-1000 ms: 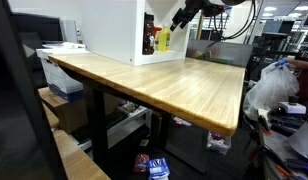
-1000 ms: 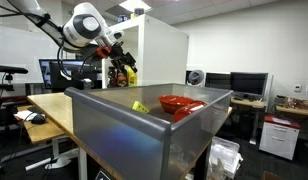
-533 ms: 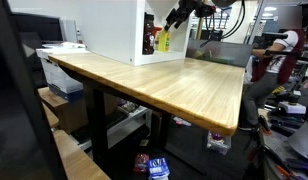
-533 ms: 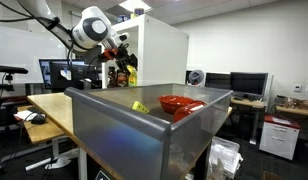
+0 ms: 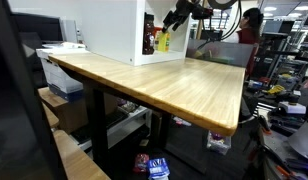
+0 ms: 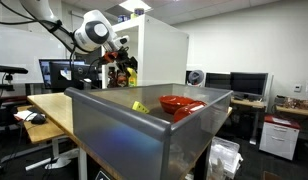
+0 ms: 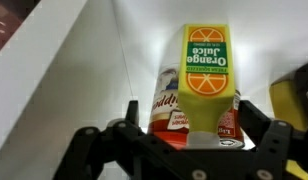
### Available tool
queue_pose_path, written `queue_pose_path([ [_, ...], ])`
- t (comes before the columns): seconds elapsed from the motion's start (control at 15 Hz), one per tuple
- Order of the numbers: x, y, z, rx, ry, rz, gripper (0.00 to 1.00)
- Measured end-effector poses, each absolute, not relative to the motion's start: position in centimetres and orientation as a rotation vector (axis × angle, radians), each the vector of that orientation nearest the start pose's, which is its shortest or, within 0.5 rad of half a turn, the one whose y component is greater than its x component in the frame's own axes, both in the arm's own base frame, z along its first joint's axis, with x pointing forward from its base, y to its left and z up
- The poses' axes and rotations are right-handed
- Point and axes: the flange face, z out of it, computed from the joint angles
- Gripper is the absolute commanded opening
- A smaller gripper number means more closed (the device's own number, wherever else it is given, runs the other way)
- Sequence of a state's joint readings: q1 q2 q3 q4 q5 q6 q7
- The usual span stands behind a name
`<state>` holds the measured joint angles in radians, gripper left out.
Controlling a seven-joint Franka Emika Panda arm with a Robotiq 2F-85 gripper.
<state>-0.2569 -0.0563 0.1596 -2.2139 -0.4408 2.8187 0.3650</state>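
A carton (image 7: 206, 75) labelled "Orange Juice" is seen just ahead of the wide-spread gripper (image 7: 186, 130), a red-and-white can (image 7: 171, 105) beside it.

orange juice carton (image 7: 207, 75) | yellow-green, orange print | upright | inside white cabinet (image 7: 54, 70), beside can (image 7: 172, 105)

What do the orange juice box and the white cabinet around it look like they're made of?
Orange juice carton: probably moulded plastic, possibly a toy; flat faces, crisp edges, slight sheen. White cabinet: likely painted or laminated board; smooth, even white walls, no grain visible.
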Motion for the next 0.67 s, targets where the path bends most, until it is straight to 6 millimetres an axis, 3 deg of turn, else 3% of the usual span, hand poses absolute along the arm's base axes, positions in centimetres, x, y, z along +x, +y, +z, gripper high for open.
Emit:
queue_pose_path([
  [0.67,56.2,-2.0,47.6,-3.116,0.174,-1.135,1.0],
])
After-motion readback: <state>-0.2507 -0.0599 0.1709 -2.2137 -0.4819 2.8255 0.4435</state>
